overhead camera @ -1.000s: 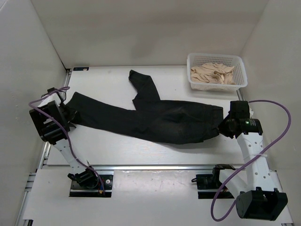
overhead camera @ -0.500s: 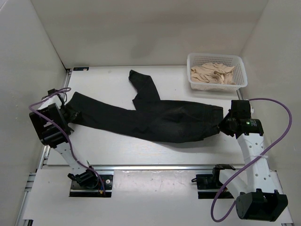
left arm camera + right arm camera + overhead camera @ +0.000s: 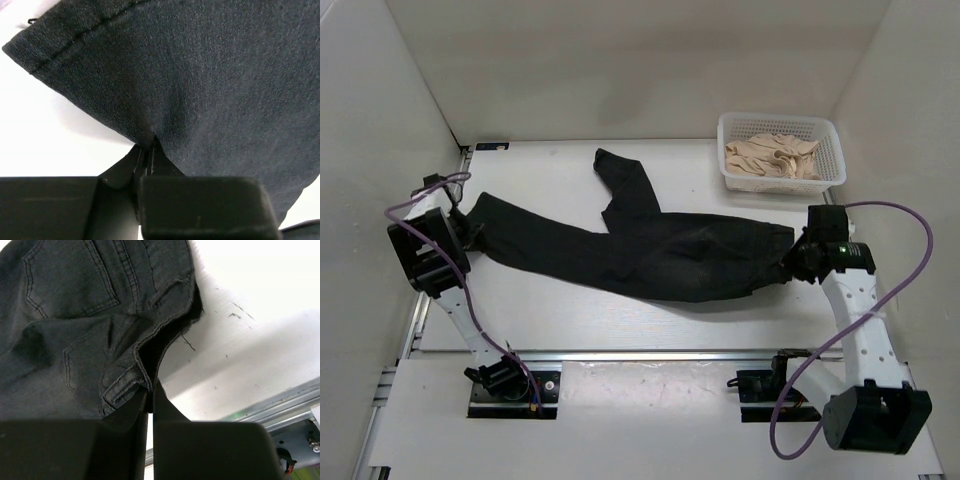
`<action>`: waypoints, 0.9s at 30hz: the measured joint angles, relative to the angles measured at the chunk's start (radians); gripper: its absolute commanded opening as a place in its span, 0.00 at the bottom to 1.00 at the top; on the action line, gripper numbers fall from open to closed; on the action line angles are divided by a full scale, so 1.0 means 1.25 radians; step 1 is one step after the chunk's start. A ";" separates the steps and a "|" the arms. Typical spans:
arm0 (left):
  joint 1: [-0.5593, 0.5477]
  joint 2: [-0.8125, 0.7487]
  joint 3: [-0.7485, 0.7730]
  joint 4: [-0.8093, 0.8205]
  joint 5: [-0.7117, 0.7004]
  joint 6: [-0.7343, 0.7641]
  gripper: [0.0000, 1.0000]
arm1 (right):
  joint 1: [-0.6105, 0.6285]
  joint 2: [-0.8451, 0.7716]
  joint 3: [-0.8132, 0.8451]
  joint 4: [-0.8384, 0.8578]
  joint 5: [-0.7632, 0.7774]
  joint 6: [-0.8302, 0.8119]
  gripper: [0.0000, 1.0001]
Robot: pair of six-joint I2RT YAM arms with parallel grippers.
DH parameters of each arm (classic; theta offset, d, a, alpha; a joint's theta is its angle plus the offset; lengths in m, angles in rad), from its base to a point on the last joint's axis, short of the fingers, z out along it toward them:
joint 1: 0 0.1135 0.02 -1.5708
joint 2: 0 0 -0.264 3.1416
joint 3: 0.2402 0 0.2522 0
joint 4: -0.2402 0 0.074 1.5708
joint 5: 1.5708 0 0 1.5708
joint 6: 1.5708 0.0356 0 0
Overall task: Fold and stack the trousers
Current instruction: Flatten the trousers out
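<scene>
- Gripping both ends, the two tools hold the trousers (image 3: 650, 255), which lie stretched across the middle of the worktop (image 3: 540, 305). The left tool (image 3: 147, 146) is clenched on a small pinch of cloth near the hem of one leg, and the right tool (image 3: 150, 385) is clenched on the edge of the waistband, beside a back pocket.
- The left pinch looks thin. If the arms pull apart or lift fast, I think the cloth can slip out of it.
- The second leg (image 3: 620, 180) is free and bends away toward the far edge. In a fold it may drag behind and land crooked, so the stack would be uneven.
- The basket (image 3: 728, 165) with the beige cloth (image 3: 770, 155) stands near the waistband end. A wide swing of the right arm may push it or catch its rim.
- The purple cable (image 3: 910, 250) of the right arm hangs in a loose loop and could snag on the arm.
- The worktop is white and smooth, with small scratches, so the denim probably slides easily.
- White walls (image 3: 620, 70) close the space on three sides, and a metal rail (image 3: 650, 355) runs along the near edge.
</scene>
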 measured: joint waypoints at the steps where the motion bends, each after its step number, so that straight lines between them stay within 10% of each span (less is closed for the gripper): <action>1: -0.006 0.014 0.022 -0.009 0.001 -0.001 0.10 | 0.000 0.017 0.005 0.005 -0.003 0.000 0.00; 16: -0.139 0.006 0.583 -0.124 0.092 -0.091 0.10 | -0.038 0.313 0.553 0.041 -0.040 0.002 0.00; 25: -0.038 -0.305 0.258 -0.078 0.118 -0.081 0.10 | -0.047 0.051 0.253 -0.010 -0.038 0.052 0.01; 27: -0.014 -0.342 0.122 -0.064 0.117 -0.071 0.20 | -0.047 -0.041 0.152 -0.053 -0.020 0.075 0.16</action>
